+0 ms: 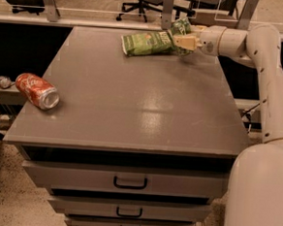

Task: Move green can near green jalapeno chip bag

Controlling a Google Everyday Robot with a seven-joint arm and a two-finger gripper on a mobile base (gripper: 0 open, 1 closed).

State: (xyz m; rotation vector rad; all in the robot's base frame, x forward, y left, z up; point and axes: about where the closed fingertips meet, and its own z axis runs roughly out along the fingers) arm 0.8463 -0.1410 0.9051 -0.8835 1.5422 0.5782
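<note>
Shows the green can (180, 25) just beside the right end of the green jalapeno chip bag (145, 42), roughly upright and seemingly touching the bag's crinkled edge. Shows the claw (180, 41) clamped on the can's lower half, with one cream finger (186, 41) crossing its front on the side away from the bag. Gives no clear view of the can's base, hence cannot tell whether resting on the desk (147, 101) or raised off it. Places the bag flat at the desk's far edge. Traces the white arm (262, 50) rightward from the bag, then down toward the near right. Sets a red-orange can (37, 91) on its side, well apart from the bag, near-left. Includes three drawers (130, 182) below, nearer than the bag.
</note>
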